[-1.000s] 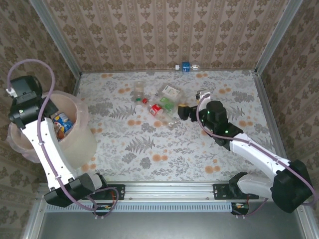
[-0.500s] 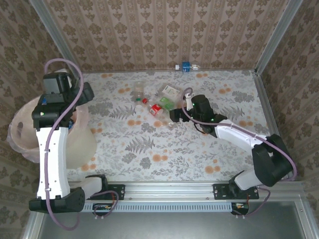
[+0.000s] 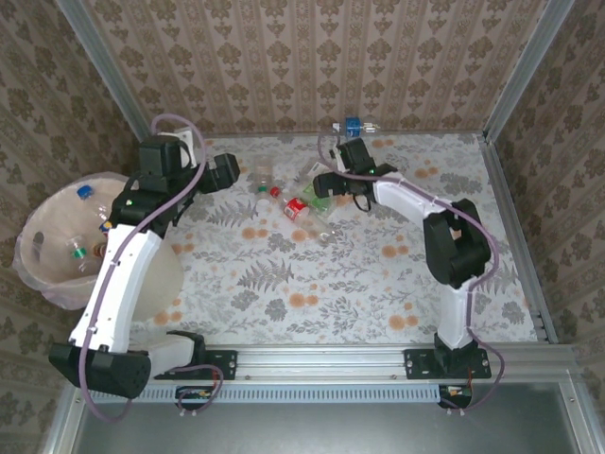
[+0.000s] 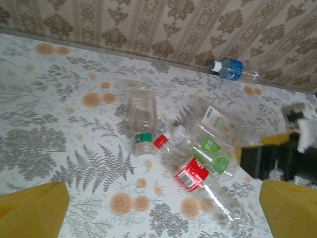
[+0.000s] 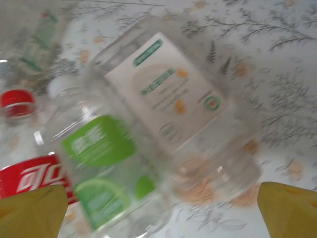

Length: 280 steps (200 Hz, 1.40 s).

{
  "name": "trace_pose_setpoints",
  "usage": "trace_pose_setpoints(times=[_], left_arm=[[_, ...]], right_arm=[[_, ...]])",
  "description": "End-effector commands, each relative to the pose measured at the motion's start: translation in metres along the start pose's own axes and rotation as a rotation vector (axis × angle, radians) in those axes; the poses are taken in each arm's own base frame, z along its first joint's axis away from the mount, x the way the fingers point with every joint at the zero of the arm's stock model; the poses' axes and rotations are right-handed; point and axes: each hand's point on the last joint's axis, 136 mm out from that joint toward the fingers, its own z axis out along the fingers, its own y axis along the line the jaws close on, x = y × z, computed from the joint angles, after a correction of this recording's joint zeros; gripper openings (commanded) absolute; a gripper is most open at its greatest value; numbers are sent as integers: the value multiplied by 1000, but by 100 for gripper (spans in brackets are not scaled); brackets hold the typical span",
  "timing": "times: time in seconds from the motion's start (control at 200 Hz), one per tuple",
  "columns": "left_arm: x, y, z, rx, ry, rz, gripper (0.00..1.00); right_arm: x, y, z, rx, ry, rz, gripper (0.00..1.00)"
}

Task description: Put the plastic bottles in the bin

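Both empty and open-fingered, the left gripper (image 3: 227,172) and right gripper (image 3: 319,185) are hovering by the far bottles (image 4: 194,174), the right seemingly poised to close on the white-labelled bottle (image 5: 168,94) next.

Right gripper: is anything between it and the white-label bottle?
Nothing visible. The open right gripper faces the white-label bottle directly; the green-label bottle lies beside it, not in front.

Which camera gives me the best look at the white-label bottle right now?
Left wrist: the white-label bottle lies whole and fairly sharp there, in the pile. The right wrist has it close up but blurred; the top view shows it small.
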Motion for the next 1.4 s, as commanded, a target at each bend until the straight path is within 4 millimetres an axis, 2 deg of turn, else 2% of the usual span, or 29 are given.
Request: trace_pose_setpoints(times=[0.0, 0.09, 0.26, 0.445, 0.6, 0.795, 0.965, 1.08, 1.11, 1.195, 1.395], left_arm=[[-5, -10, 9, 54, -19, -20, 100], [0, -7, 16, 42, 5, -21, 100], [6, -2, 26, 21, 30, -23, 100], [12, -1, 34, 21, 57, -33, 100], [18, 1, 36, 16, 72, -39, 100], [22, 0, 41, 25, 76, -53, 100], [23, -7, 46, 55, 93, -54, 100], [25, -10, 47, 61, 103, -44, 100], [25, -11, 47, 63, 104, -42, 100], [27, -11, 48, 65, 107, -42, 100], [30, -11, 46, 61, 111, -41, 100]], right_arm=[[9, -19, 20, 69, 126, -82, 100], [6, -26, 36, 89, 179, -108, 100], [1, -21, 63, 58, 241, -102, 100], [7, -27, 68, 76, 274, -10, 98], [31, -45, 50, 118, 325, 35, 96], [76, -73, 9, 181, 337, 153, 96], [113, -81, -20, 209, 340, 240, 98], [118, -74, -40, 167, 311, 234, 100], [110, -71, -43, 143, 271, 215, 100], [104, -67, -51, 105, 228, 111, 100], [110, -72, -47, 82, 265, -218, 100]])
